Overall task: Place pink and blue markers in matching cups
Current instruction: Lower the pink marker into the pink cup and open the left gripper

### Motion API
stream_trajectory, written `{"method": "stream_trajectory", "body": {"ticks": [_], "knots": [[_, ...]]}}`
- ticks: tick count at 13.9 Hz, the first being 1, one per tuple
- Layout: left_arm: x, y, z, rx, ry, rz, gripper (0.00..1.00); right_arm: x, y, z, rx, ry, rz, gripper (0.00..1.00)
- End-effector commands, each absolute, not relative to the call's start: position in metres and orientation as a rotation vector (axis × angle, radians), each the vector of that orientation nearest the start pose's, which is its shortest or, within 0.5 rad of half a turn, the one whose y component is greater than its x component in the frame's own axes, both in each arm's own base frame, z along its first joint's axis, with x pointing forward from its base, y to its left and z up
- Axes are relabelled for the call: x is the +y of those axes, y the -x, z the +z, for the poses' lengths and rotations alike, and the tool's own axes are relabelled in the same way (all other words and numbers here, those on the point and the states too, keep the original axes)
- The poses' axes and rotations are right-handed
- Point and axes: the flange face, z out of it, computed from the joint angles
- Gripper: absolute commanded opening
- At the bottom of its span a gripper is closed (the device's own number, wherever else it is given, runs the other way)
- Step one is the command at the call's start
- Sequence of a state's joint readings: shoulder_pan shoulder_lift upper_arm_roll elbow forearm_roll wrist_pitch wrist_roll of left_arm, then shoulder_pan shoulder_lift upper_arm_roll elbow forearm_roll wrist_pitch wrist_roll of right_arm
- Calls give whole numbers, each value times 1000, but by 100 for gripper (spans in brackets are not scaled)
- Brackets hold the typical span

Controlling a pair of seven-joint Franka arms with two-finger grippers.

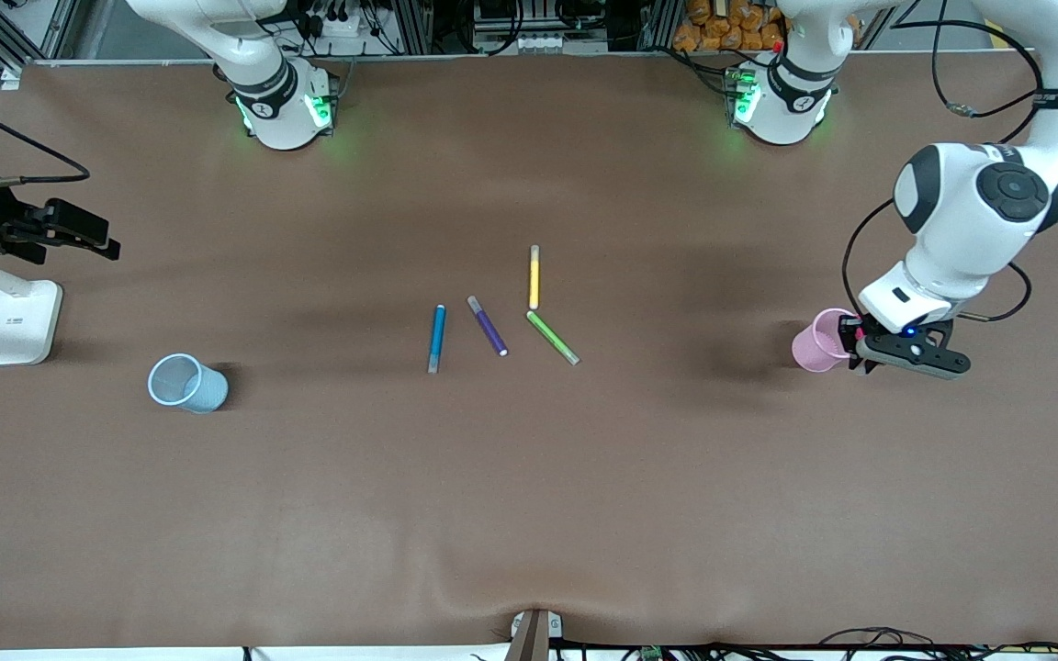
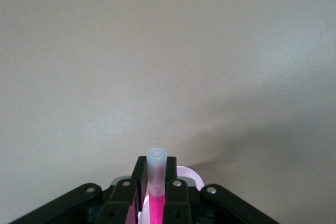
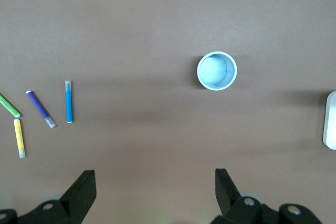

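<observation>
My left gripper [image 1: 860, 349] is shut on the pink marker [image 2: 156, 203], which stands upright between the fingers with its pale grey end up. It hangs at the rim of the pale pink cup [image 1: 818, 340], near the left arm's end of the table; the cup's rim [image 2: 190, 174] shows just under the fingers. The blue marker [image 1: 436, 338] lies on the brown table near the middle. The pale blue cup [image 1: 185, 383] stands toward the right arm's end. My right gripper [image 1: 93, 237] is open and empty, high over that end; its wrist view shows the blue cup [image 3: 217, 71] and the blue marker [image 3: 68, 102] below.
A purple marker [image 1: 487, 325], a yellow marker [image 1: 534, 277] and a green marker [image 1: 552, 337] lie beside the blue one. A white flat device [image 1: 20, 321] sits at the table's edge at the right arm's end.
</observation>
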State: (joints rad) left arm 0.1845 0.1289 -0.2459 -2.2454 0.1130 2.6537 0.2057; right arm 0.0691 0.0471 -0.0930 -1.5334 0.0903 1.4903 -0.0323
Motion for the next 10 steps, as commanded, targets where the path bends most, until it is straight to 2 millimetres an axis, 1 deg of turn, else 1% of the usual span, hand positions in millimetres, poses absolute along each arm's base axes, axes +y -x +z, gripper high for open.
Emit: {"method": "stream_trajectory", "body": {"ticks": [1,5,7,8,9,10], "knots": [[-39,-551,342,564,2980,-483,0,3,-564,607,-17,3064,127,100],[-38,-550,320,567,2990,-508,0,1,-568,603,-18,3076,114,100],[-38,-550,302,564,3006,-500,0,3,-570,601,-22,3078,116,100],[-35,-551,298,553,3011,-497,0,2,-569,600,-25,3078,123,100],[-34,-552,300,540,3014,-499,28,2,-569,600,-27,3078,127,100],[-31,-556,306,547,3004,-511,99,2,-569,598,-29,3077,132,100]]}}
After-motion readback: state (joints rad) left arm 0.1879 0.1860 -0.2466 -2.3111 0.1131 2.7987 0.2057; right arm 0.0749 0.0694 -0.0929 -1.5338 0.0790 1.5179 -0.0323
